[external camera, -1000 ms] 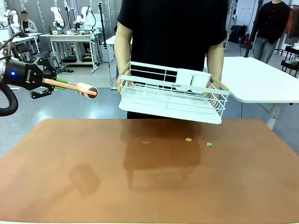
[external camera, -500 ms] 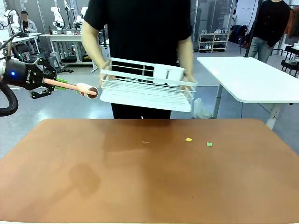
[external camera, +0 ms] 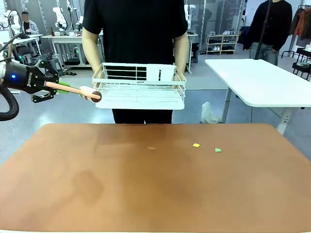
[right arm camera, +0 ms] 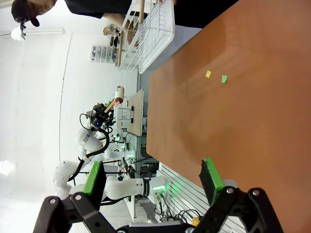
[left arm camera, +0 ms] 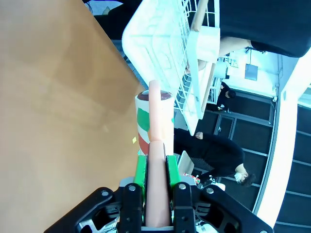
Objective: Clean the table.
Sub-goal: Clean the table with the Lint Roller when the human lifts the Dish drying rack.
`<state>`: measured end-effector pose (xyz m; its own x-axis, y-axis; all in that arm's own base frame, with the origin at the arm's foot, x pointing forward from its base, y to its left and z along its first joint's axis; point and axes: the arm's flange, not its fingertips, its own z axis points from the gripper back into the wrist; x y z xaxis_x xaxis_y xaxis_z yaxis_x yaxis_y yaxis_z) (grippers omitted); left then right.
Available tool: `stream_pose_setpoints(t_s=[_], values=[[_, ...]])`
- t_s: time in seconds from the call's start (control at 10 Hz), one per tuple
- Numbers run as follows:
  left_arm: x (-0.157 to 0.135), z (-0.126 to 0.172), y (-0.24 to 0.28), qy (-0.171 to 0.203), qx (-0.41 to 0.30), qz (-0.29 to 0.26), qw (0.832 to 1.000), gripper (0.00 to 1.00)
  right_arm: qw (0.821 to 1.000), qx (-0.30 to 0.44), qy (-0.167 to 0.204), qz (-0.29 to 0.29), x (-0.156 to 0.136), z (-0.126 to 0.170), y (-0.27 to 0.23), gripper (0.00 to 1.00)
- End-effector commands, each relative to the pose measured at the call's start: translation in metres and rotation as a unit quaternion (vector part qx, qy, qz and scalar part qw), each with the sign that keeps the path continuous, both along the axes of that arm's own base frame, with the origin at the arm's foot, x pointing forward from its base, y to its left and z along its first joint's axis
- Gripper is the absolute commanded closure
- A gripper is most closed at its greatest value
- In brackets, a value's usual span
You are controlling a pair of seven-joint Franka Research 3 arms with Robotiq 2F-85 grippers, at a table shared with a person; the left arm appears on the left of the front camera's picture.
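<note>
Brown counter [external camera: 155, 194] across lower frame, yellow scrap [external camera: 196, 145] and green scrap [external camera: 217, 150] right of centre. Upper left: left claw [external camera: 57, 88] clamped on roller [external camera: 90, 94], poised off-edge, likely for sweeping. Meanwhile right claw [right arm camera: 153, 177] agape. Top centre, rack [external camera: 141, 90] held clear.

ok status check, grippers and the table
Grippers: left gripper shut on roller handle, right gripper open. On the table: yellow scrap and green scrap, far side. White rack held by person, off the table.
</note>
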<state>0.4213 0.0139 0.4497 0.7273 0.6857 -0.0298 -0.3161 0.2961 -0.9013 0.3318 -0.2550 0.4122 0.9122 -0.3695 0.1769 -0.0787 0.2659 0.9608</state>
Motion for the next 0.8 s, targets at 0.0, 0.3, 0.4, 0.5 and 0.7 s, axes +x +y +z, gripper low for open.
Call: stream_pose_setpoints(t_s=[0.0, 0.3, 0.4, 0.5, 0.7], values=[[0.006, 0.01, 0.007, -0.013, 0.037, -0.015, 0.999, 0.79, 1.0, 0.0, 0.0, 0.005, -0.004, 0.003, 0.001, 0.0], [0.026, 0.039, 0.007, -0.022, 0.112, -0.137, 0.984, 0.79, 1.0, 0.0, 0.0, 0.005, -0.004, 0.003, 0.001, 0.0], [0.04, 0.038, 0.001, -0.024, 0.141, -0.204, 0.968, 0.79, 1.0, 0.0, 0.0, 0.005, -0.004, 0.003, 0.001, 0.0], [0.054, 0.031, -0.008, -0.029, 0.156, -0.257, 0.953, 0.79, 1.0, 0.0, 0.0, 0.005, -0.004, 0.003, 0.001, 0.0], [0.081, 0.008, -0.033, -0.034, 0.149, -0.329, 0.932, 0.79, 1.0, 0.0, 0.0, 0.005, -0.004, 0.003, 0.001, 0.0]])
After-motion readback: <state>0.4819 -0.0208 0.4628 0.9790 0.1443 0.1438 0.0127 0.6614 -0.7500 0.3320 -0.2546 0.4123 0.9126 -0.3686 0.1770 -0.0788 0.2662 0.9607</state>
